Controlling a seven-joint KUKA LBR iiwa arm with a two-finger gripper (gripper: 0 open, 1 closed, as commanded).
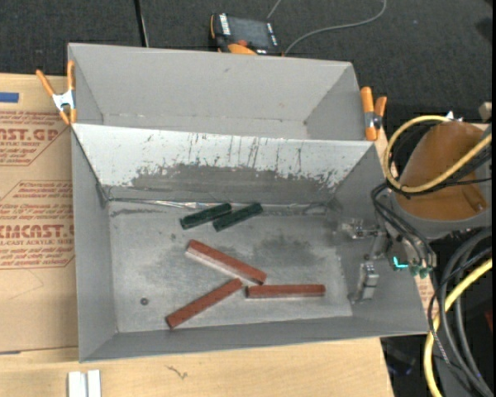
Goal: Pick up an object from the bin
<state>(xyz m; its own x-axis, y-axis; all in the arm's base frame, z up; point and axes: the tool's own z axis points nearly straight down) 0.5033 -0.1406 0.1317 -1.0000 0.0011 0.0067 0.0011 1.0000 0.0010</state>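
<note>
You have five loose pieces in the grey metal bin (95, 255), and they come in two kinds. Three of them are flat reddish-brown bars. Count them as the slanted bar (226, 261) at mid-floor, the front-left bar (204, 303) angled toward the near wall, and the level bar (285, 289) on the right of those two. The other two are dark green sticks, shorter than the bars. You see the left green stick (205, 215) and the right green stick (238, 216) together near the back wall. There is one bin.
</note>
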